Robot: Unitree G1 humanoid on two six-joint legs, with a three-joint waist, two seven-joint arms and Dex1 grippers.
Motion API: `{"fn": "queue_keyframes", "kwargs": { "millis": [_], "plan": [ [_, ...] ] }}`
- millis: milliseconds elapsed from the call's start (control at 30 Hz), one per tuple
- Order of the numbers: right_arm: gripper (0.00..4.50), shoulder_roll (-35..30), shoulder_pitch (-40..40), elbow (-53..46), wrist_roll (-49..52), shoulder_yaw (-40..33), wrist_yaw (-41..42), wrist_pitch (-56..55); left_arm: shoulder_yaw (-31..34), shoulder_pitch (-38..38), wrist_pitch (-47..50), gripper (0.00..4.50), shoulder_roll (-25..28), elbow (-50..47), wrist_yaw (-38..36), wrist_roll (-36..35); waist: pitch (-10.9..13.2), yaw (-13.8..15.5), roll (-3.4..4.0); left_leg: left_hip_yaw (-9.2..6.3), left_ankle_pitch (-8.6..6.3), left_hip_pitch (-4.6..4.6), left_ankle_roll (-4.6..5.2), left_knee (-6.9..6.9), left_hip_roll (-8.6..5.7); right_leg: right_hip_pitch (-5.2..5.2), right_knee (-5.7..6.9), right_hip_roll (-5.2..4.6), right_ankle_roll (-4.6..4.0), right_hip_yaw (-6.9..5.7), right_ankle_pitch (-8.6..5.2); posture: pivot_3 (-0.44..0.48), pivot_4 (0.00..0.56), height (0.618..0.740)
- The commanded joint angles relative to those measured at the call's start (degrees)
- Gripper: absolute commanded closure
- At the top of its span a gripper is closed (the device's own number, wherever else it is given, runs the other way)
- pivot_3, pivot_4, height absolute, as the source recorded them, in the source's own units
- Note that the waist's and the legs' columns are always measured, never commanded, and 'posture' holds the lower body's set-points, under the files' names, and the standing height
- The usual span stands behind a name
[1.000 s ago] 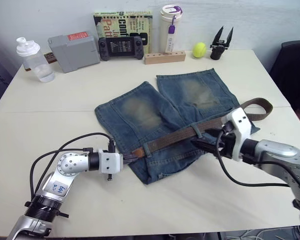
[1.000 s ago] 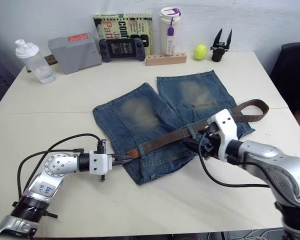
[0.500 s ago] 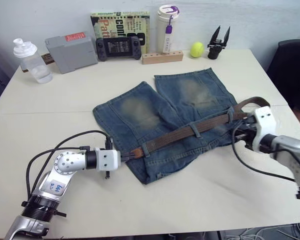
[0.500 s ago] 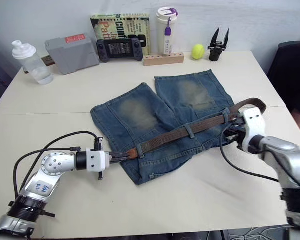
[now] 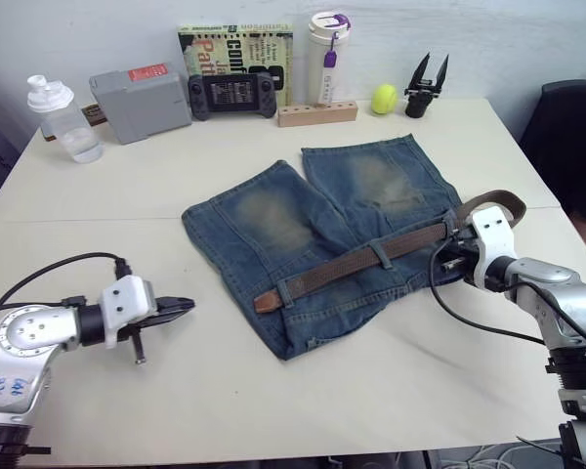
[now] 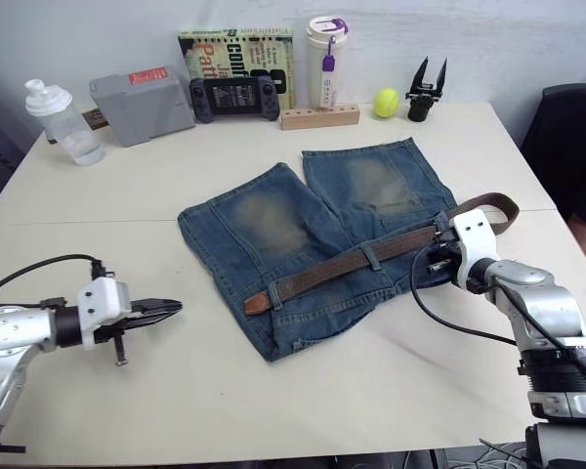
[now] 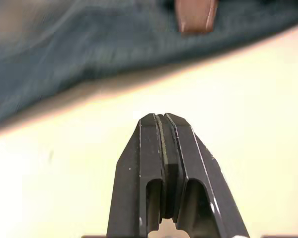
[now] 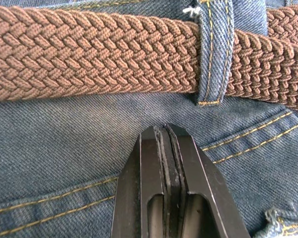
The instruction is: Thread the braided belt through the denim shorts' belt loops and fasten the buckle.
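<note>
The denim shorts lie flat in the middle of the table. The braided belt runs along their waistband under a belt loop, and its tan tip rests at the left end. The belt's other end curls behind my right wrist, and the buckle is hidden. My right gripper is shut and holds nothing. It rests on the denim just beside the belt and another belt loop. Shut and empty, my left gripper hovers over bare table left of the shorts, apart from the tan tip.
Along the far edge stand a clear bottle, a grey box, a game controller, a book, a tumbler, a wooden block, a tennis ball and a spare black gripper. A dark chair stands at the right.
My left gripper has let go of the belt's tan tip and drawn back to the left. My right gripper has shut and moved right along the belt to the waistband's right end.
</note>
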Motion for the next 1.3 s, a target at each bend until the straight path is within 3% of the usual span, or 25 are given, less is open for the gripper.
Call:
{"fn": "queue_keyframes", "kwargs": {
  "millis": [33,67,133,333,700,1100,1300],
  "plan": [
    [4.43,1.84,-1.13,0.15,-0.82,1.3,0.88,1.64,-0.22,-1.19,2.57,4.5,-1.92,-6.98,0.51,-4.35,0.0,0.0,0.0,0.0,0.0,0.0,0.0,0.0,0.0,0.0,0.0,0.0,0.0,0.0,0.0,0.0,0.15,0.696],
    [4.43,2.03,-1.23,0.05,-0.94,1.28,0.93,1.75,-0.68,-1.67,3.33,4.5,-2.72,-8.47,0.89,-5.39,0.0,0.0,0.0,0.0,0.0,0.0,-0.01,0.0,0.0,0.0,0.0,0.0,0.0,0.0,0.0,0.0,0.15,0.696],
    [4.5,2.3,-1.12,-0.21,-1.01,1.16,1.06,1.91,-3.26,-3.64,3.33,3.83,-5.19,-10.97,2.25,-5.44,0.0,0.0,0.0,0.0,0.0,-0.01,-0.01,-0.02,0.0,-0.02,0.0,0.0,0.0,0.01,0.0,0.0,0.15,0.696],
    [4.5,2.94,0.93,-2.84,-0.43,-0.07,0.46,3.33,-12.47,-8.32,0.31,2.05,-11.47,-11.21,5.8,3.16,0.0,0.03,0.0,0.0,-0.01,-0.02,-0.03,-0.04,0.0,-0.01,-0.02,0.0,0.0,0.02,0.0,0.0,0.15,0.696],
    [4.5,3.99,3.68,-6.49,-0.62,-3.67,-0.65,5.39,-19.47,-12.43,-5.04,2.05,-16.7,-3.04,12.73,15.02,-0.01,0.28,0.0,0.06,0.19,-0.02,0.28,-0.03,0.01,-0.01,0.06,0.0,-0.01,-0.23,0.0,0.0,0.15,0.696],
    [4.5,4.58,3.34,-6.27,-0.97,-3.87,-0.61,5.71,-22.42,-11.62,-12.47,2.05,-16.82,0.06,13.67,19.38,-0.01,0.25,0.0,0.06,0.19,-0.01,0.28,-0.02,0.01,0.0,0.07,-0.02,-0.01,-0.24,0.0,0.0,0.15,0.696],
    [4.5,4.81,3.18,-6.33,-1.1,-3.74,-0.65,5.65,-22.24,-11.93,-19.56,2.05,-16.0,2.37,21.82,30.08,-0.02,0.27,0.01,0.05,0.19,0.0,0.29,-0.02,0.01,0.0,0.09,-0.02,-0.01,-0.25,0.0,0.0,0.15,0.696]
  ]
}}
